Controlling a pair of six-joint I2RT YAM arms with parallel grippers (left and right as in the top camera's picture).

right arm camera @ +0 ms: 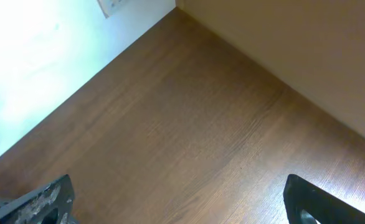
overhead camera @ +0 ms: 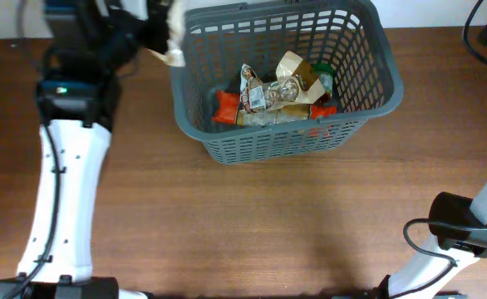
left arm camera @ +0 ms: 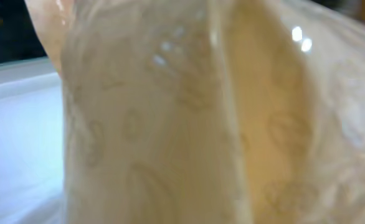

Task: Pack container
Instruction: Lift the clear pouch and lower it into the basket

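When read from the left in the overhead view: left gripper (overhead camera: 159,35) clamped shut on a cream packet (overhead camera: 174,40), held just outside the left rim of the container (overhead camera: 252,145). Seen from the left wrist, mostly that packet: glossy, wrinkled, translucent film with faint printed marks, hiding the fingers. Container set upright at mid-table toward the far edge, on brown wood-grain table (overhead camera: 227,216). Moulded in dark grey plastic; rectangular with rounded corners; slotted lattice walls flaring up to a thick rim. Loaded with a loose heap on the base: orange packets (overhead camera: 225,108) at left and front right, a printed pouch (overhead camera: 250,83) standing among crumpled tan and clear wrappers (overhead camera: 292,68), a green item (overhead camera: 325,79) at the back right. Farthest right, right gripper (right arm camera: 179,205) spread wide, holding nothing, dark fingertips (right arm camera: 45,202) above bare wood.
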